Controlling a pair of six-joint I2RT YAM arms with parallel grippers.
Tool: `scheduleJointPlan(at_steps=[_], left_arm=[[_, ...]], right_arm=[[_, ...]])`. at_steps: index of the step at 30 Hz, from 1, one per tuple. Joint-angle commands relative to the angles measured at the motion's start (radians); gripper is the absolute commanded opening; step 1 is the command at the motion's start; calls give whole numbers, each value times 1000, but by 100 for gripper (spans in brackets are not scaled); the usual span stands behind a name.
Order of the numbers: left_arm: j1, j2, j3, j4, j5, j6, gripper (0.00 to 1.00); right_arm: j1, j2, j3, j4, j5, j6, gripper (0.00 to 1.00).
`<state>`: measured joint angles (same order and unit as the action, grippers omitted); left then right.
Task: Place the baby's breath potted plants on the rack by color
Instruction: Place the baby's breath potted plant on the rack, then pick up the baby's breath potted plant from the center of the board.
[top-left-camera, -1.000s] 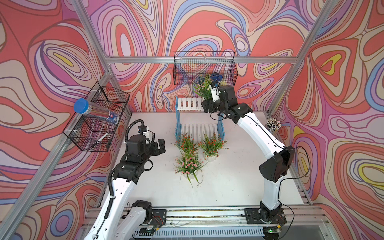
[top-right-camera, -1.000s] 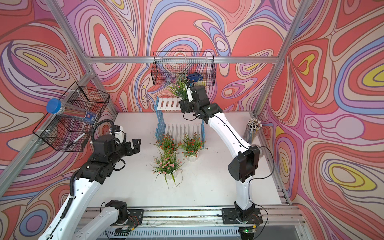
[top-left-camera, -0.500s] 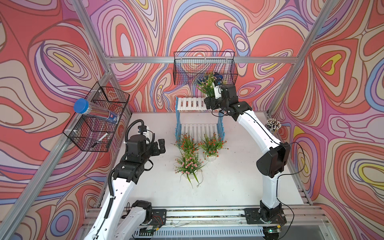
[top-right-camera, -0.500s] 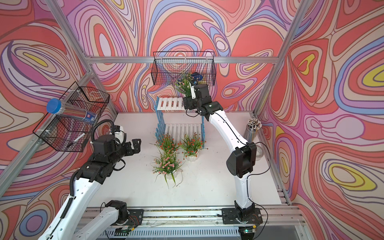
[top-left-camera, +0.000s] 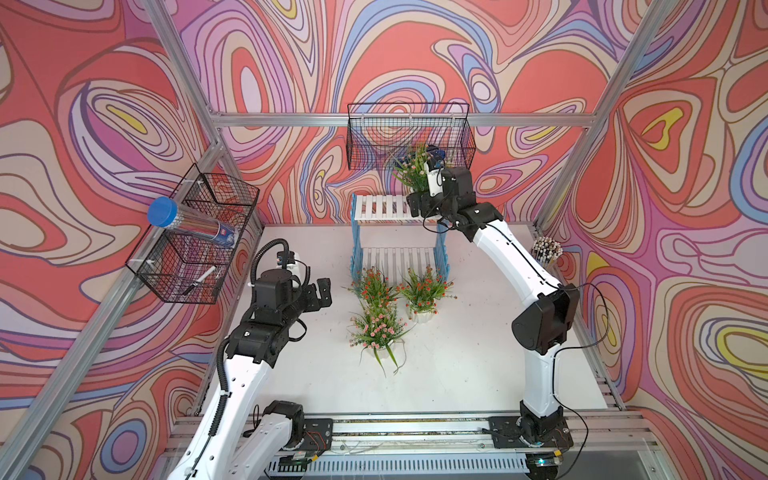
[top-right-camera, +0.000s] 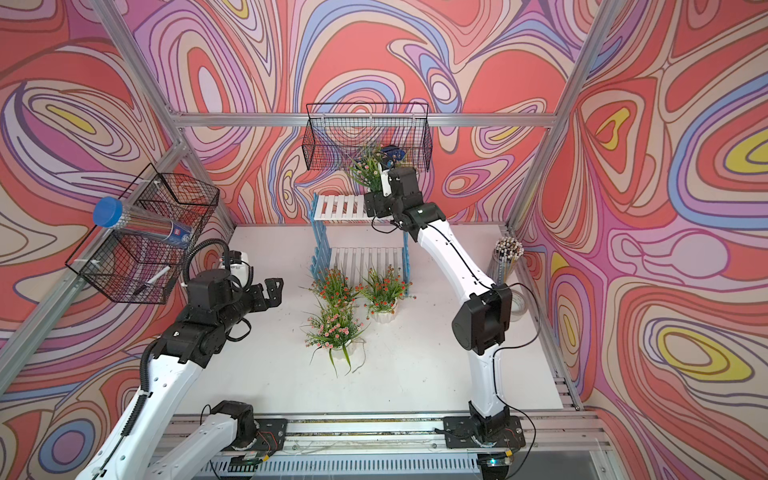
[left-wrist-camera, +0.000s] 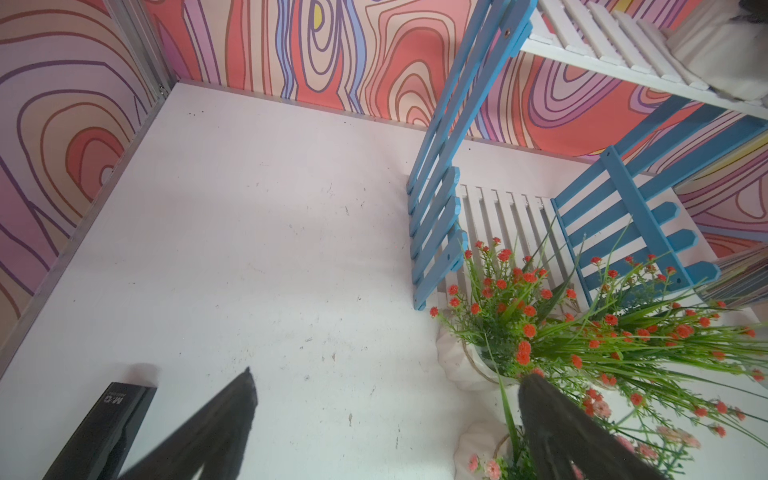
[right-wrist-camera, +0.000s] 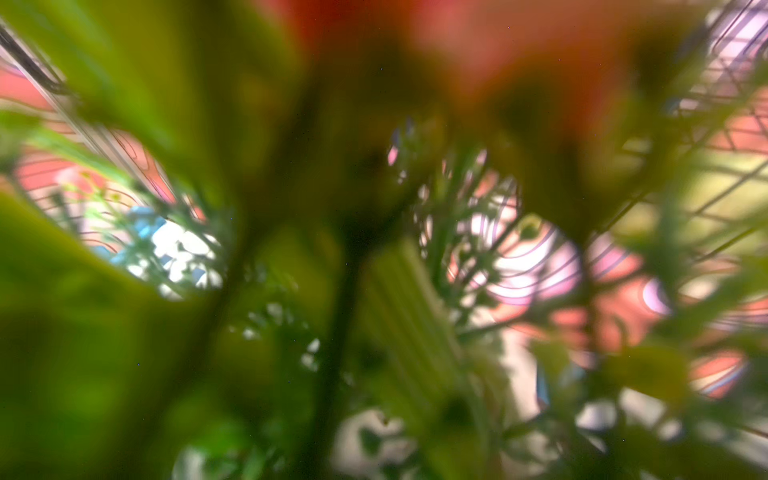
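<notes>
White tabletop | left gripper hovering, spread | right gripper at rack plant, grip unclear

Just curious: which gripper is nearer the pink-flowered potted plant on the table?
Left. Left gripper hovers beside the pink plant; right gripper is at the blue-framed rack's top shelf.

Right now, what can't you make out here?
- Plant at the rack top: blossom colour too small in top views; pot cut off by the left wrist view's edge.
- Right gripper: open or shut unclear; in top views its wrist blocks the jaws.
- Right wrist view: all blur, plant against the lens.
</notes>
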<state>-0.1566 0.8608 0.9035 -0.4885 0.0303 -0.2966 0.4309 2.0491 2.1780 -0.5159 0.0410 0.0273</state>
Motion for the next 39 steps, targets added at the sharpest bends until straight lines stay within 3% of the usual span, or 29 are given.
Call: scheduleJointPlan(at_steps=[1,14,22,25,30,35,39], left_arm=[[-3,10,27,-39,18,-12,100],[-3,28,27,-76,46,-12,100],[-26,77,22,-165,163,32,100],[-93,66,-7,-218,97,33,100],[-231,-24,-118,-233,-7,-108,100],[-462,-3,-116,-385,-293,-237,100],[-561,-1,-163,-419,-305,-386,100]], right_arm=[[-6,-56,-46,45,5,4,98],[-5,-270,-310,124,-46,17,98],[-2,-536,-604,172,-72,40,98],[-1,-624,-722,187,-88,60,98],[1,-728,-892,223,-114,85,98],[1,-756,-931,215,-106,82,98],[1,-766,-941,232,-125,72,98]])
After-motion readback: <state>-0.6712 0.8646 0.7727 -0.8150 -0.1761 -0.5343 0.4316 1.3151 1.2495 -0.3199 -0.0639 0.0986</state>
